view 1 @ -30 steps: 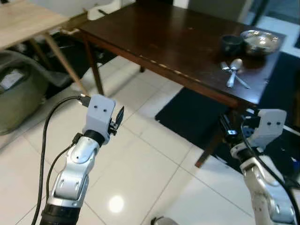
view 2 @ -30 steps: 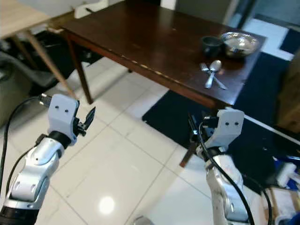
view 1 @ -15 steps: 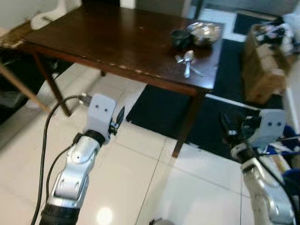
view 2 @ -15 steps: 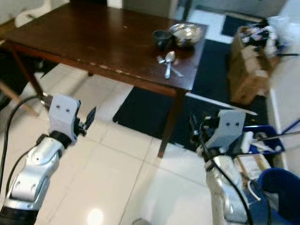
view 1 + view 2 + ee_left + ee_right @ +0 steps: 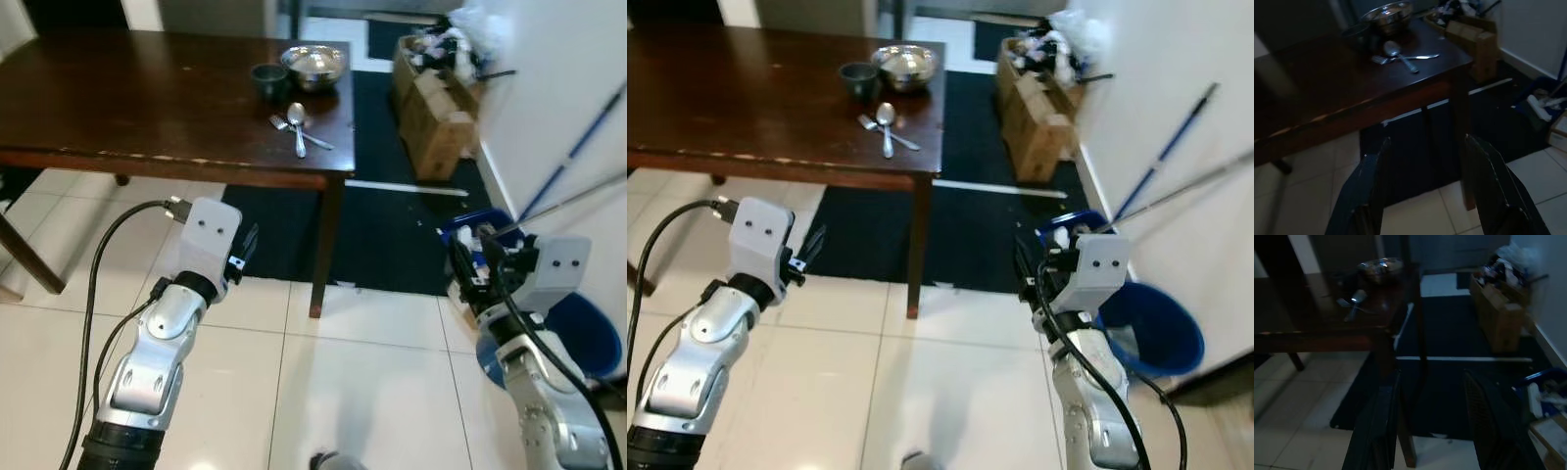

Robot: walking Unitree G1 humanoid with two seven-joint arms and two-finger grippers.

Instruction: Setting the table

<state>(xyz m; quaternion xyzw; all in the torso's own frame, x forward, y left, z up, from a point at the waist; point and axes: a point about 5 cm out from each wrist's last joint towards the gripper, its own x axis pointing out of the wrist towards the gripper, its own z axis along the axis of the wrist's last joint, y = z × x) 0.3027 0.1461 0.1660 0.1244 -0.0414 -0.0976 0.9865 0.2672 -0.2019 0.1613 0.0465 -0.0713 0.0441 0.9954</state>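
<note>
Two grippers hang in front of the robot over the white tiled floor (image 5: 372, 372), each with its fingers spread wide and holding nothing: the left gripper (image 5: 1427, 186) at about 8 o'clock in the head views, the right gripper (image 5: 1435, 423) at about 4 o'clock. The dark wooden tabletop (image 5: 127, 98) fills the 10 to 12 o'clock part of the scene, well apart from both grippers. Near its far right corner stands a metal bowl (image 5: 313, 65), with a small dark cup (image 5: 268, 78) just beside it at its 8 o'clock. In front of these lie a spoon (image 5: 297, 125) and a fork (image 5: 294, 127), crossed and touching each other. A dark rug (image 5: 392, 235) lies under and to the right of the table. At 1 o'clock, cardboard boxes (image 5: 436, 98) full of clutter stand against the wall. At 3 to 4 o'clock sits a blue bucket (image 5: 1156, 328), with mop handles (image 5: 578, 147) leaning on the wall above it.
</note>
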